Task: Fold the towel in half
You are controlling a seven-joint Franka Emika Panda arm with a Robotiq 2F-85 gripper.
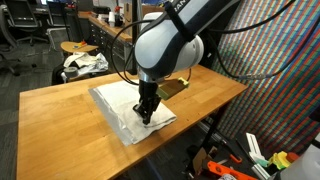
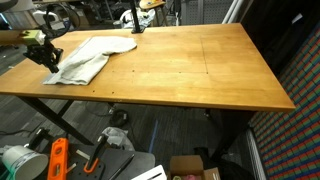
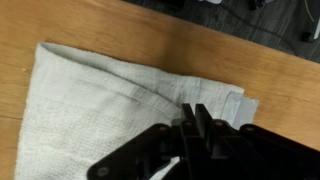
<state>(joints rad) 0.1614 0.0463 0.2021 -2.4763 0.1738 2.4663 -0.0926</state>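
The towel (image 1: 122, 105) is a white-grey cloth lying rumpled and partly doubled over on the wooden table (image 1: 60, 120), near one side of it. In an exterior view the towel (image 2: 90, 60) lies on the table's left part. My gripper (image 1: 146, 114) points down onto the towel's near end. In the wrist view its black fingers (image 3: 190, 120) are nearly together over the towel (image 3: 90, 110) close to its right edge, and a crease runs to the tips. The gripper (image 3: 195, 108) is nearly shut above the towel, holding nothing. The spot below the tips is hidden by the fingers.
A white-and-dark patterned cloth bundle (image 1: 85, 62) sits behind the table. Bare wood (image 2: 200, 70) stretches to the towel's right. In front of the table lie an orange tool (image 2: 57, 160) and a cardboard box (image 2: 195, 170). A multicoloured mesh wall (image 1: 275, 70) stands close by.
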